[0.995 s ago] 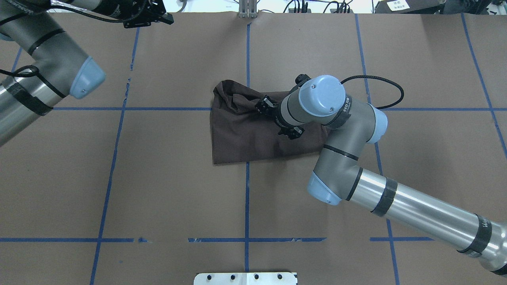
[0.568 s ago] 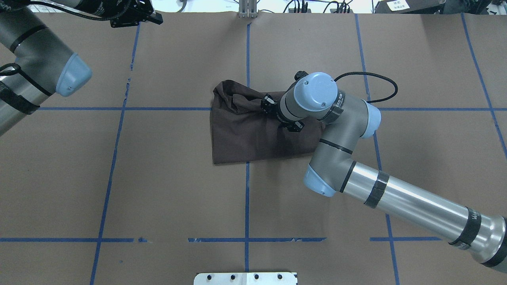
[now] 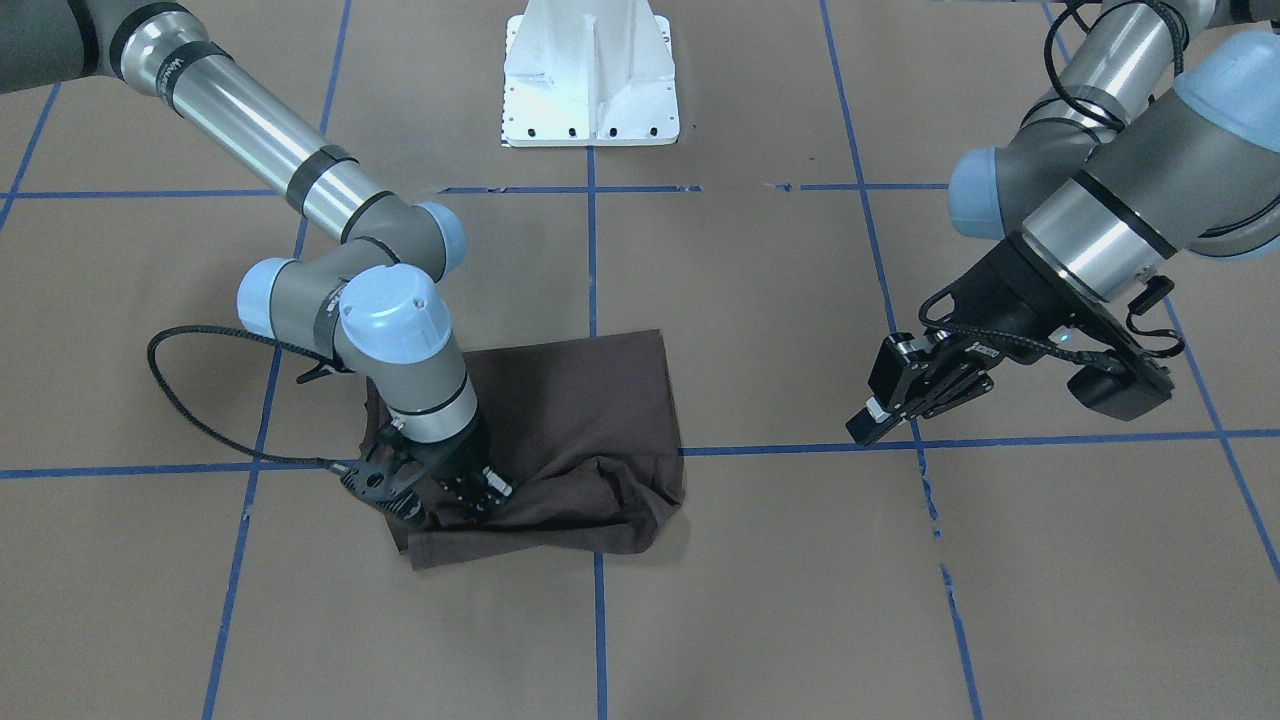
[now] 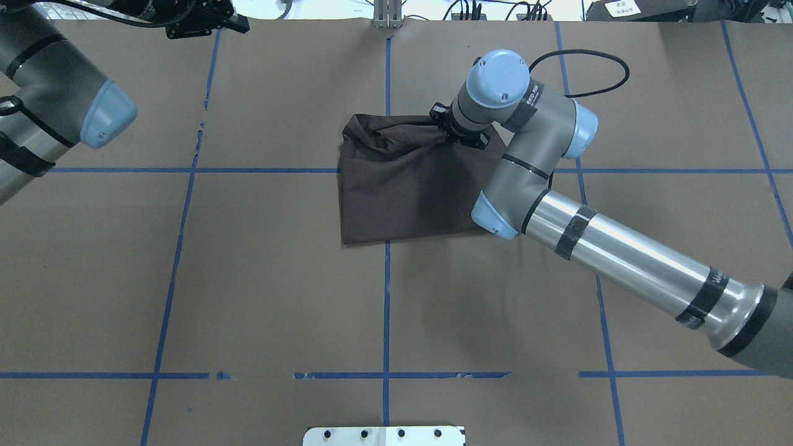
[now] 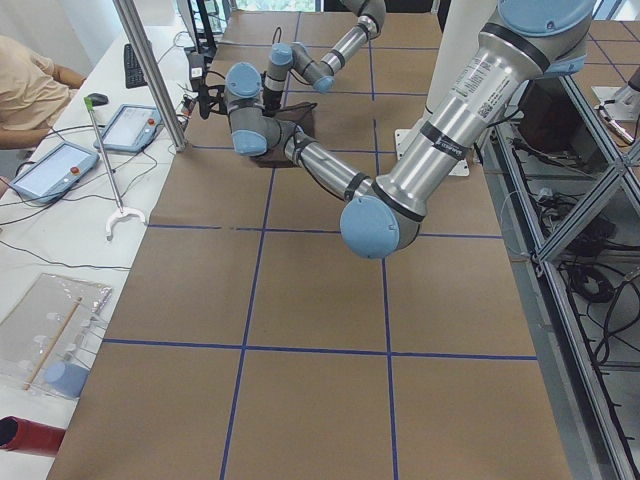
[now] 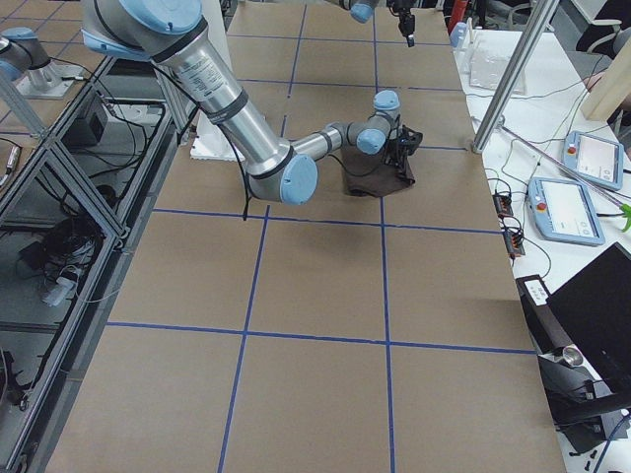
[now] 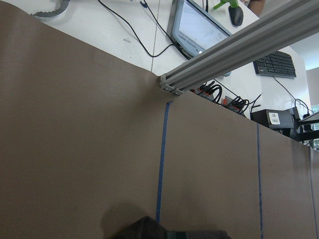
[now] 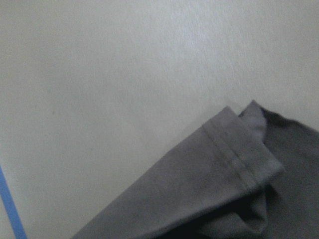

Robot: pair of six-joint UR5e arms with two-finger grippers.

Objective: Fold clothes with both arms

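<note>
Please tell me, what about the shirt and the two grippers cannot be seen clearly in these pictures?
Dark brown soft T-shirt: overhead, the silver-grey right arm covers its right edge.
Black right gripper: overhead, its own wrist hides the fingertips.
Black left gripper: overhead, the top edge cuts it off; front-facing, finger gap too small to judge.
Stitched hem: right wrist view, blurred; which part unclear.

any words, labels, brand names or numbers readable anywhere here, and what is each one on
Nothing reads clearly.
Wrist band on the right arm: white lettering, too blurred to read.
Forearm band: white lettering, too small.
White label beyond the table's far edge: too small.
Sticker on the left arm: too small.
T-shirt: no logo or label showing.
</note>
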